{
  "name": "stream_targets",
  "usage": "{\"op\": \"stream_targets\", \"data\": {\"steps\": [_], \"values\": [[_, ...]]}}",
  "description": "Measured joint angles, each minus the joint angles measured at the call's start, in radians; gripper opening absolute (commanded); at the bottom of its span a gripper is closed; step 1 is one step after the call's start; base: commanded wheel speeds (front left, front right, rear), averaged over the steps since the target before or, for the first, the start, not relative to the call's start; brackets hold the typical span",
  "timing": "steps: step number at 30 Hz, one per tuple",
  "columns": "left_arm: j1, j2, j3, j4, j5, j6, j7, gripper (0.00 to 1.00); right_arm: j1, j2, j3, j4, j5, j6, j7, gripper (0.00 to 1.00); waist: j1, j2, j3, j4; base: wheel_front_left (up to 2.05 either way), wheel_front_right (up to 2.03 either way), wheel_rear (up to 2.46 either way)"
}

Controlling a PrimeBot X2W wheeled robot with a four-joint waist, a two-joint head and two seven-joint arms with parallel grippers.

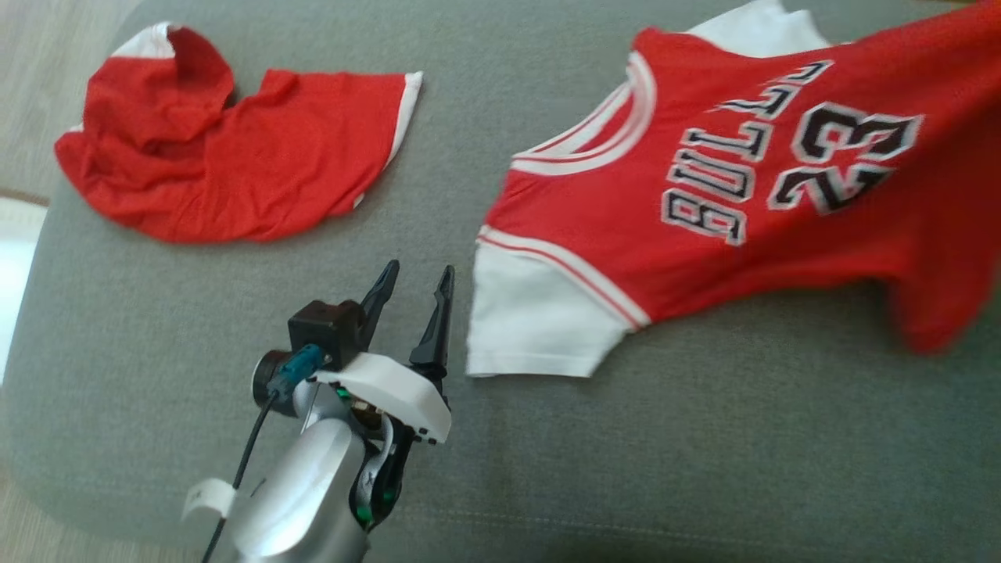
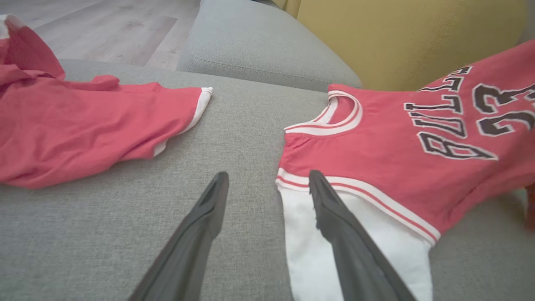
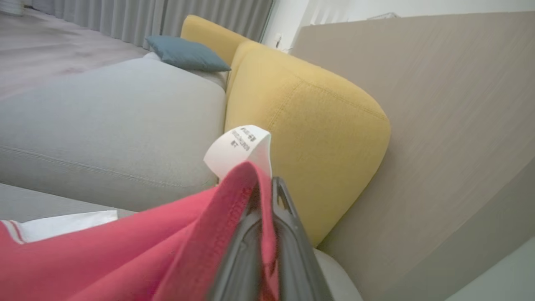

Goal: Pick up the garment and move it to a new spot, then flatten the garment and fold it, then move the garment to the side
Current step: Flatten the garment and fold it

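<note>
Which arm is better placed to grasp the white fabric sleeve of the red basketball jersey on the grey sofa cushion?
Left. The left gripper is open, its fingertips close by the white sleeve. The right gripper is shut on the red jersey at its opposite edge, so it is occupied.

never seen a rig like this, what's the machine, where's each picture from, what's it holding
A two-armed robot works over a grey fabric sofa cushion. The head view looks down from its head; each wrist view looks along one arm's two dark fingers. On the cushion lie a crumpled red garment with white trim and a red basketball jersey with white sleeves. The left gripper is open beside a white sleeve, holding nothing. The right gripper is shut on the jersey's red edge, near a white label.
</note>
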Motion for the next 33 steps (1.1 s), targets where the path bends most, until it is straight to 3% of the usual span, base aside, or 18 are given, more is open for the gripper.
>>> {"op": "stream_targets", "data": {"steps": [2, 3, 8, 17, 22, 28, 33], "values": [[-0.004, -0.002, 0.001, -0.001, 0.001, -0.005, 0.000, 1.00, -0.057, -0.025, 0.005, 0.035, -0.014, 0.000, 0.040, 0.00, 0.0000, 0.0000, 0.014, 0.011, 0.00, 0.00, 0.00], [-0.007, -0.002, 0.002, -0.001, 0.001, -0.006, 0.000, 1.00, -0.078, -0.031, 0.007, 0.049, -0.022, 0.000, 0.047, 1.00, 0.0000, 0.0000, 0.021, 0.016, 0.00, 0.00, 0.00], [-0.022, -0.006, 0.014, 0.003, 0.004, -0.015, 0.000, 1.00, -0.135, -0.028, 0.016, 0.145, -0.059, 0.000, 0.056, 1.00, 0.0000, 0.0000, 0.047, 0.040, 0.00, 0.00, 0.00], [-0.016, -0.011, 0.037, 0.015, 0.019, -0.019, 0.000, 1.00, -0.118, 0.071, 0.016, 0.183, -0.038, 0.000, -0.111, 1.00, 0.0000, 0.0000, 0.000, 0.000, 0.00, 0.00, 0.00], [-0.006, -0.012, 0.049, 0.019, 0.028, -0.019, 0.000, 1.00, -0.011, 0.156, 0.027, 0.140, 0.022, 0.000, -0.186, 1.00, 0.0000, 0.0000, -0.047, -0.041, 0.00, 0.00, 0.00], [0.044, -0.013, 0.063, 0.012, 0.030, -0.019, 0.000, 1.00, 0.184, 0.266, 0.043, 0.001, 0.120, 0.000, -0.232, 1.00, 0.0000, 0.0000, -0.111, -0.085, 0.00, 0.00, 0.00], [0.079, -0.013, 0.068, 0.003, 0.032, -0.019, 0.000, 1.00, 0.352, 0.314, 0.067, -0.111, 0.170, 0.000, -0.242, 1.00, 0.0000, 0.0000, -0.153, -0.106, 0.00, 0.00, 0.00]]}}
